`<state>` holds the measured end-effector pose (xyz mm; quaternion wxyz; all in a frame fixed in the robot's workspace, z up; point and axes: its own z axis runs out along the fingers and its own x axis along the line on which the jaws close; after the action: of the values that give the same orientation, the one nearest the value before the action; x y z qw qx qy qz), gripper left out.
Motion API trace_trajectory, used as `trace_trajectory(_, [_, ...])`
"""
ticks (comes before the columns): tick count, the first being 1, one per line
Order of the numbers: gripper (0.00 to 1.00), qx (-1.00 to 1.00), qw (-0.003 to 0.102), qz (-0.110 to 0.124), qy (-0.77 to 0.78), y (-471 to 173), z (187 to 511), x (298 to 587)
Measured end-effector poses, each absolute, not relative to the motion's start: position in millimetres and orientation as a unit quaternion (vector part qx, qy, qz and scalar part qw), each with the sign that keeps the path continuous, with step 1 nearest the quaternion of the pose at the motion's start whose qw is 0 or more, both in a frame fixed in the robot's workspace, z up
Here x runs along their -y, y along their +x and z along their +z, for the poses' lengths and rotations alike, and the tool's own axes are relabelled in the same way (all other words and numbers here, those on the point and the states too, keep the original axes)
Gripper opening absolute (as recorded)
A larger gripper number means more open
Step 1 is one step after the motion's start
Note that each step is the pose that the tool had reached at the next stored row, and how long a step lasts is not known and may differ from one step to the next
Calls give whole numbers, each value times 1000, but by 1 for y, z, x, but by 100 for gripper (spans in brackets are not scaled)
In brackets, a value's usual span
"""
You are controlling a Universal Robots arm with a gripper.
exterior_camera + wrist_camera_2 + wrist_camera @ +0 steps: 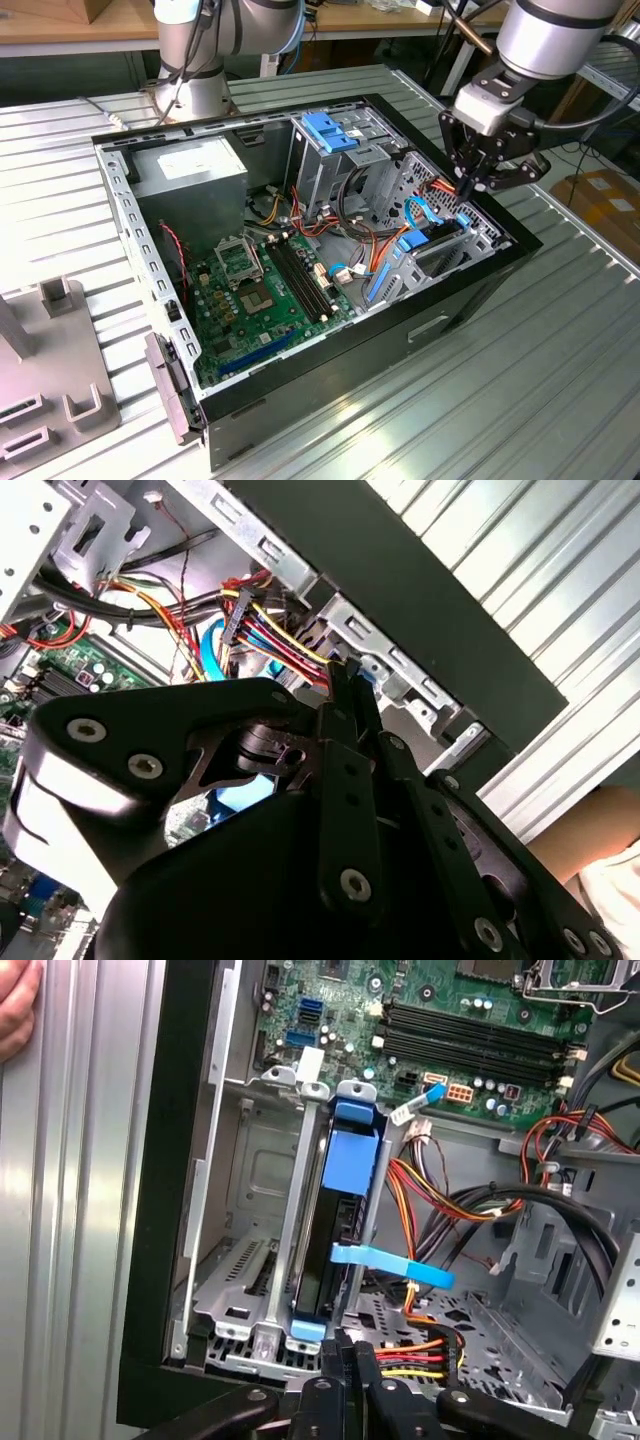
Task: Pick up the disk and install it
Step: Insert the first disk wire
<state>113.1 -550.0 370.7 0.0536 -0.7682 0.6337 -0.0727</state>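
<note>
One open computer case point(470, 290) lies on its side on a ribbed metal table point(560, 400), near the table's middle in the exterior view. At that view's left edge a grey fixture plate point(55, 370) with upright brackets rests on the table. Behind it, a second robot arm's base point(190, 60) stands at the table's far side, before a wooden bench point(60, 25). Inside the case, a green motherboard point(265, 290) lies flat, with a grey power supply point(195, 170) behind it and a blue latch point(328, 130) atop the drive cage. Further right, the disk point(350, 1210) stands on edge in the metal bay by the case's black wall, its light-blue carrier framing it, as the first wrist view shows. The gripper point(478, 182) hangs directly above that bay, fingers drawn close together, holding a bundle of coloured cables. Cardboard boxes point(605, 200) sit beyond the table at the exterior view's right.
</note>
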Motion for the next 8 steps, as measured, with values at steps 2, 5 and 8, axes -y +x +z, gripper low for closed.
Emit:
trace_trajectory(2, [16,-635,54,-73,-767,109,371,550])
trace_trajectory(5, [16,-640,53,-73,-763,105,371,550])
trace_trajectory(8, [16,-652,52,-74,-753,103,371,550])
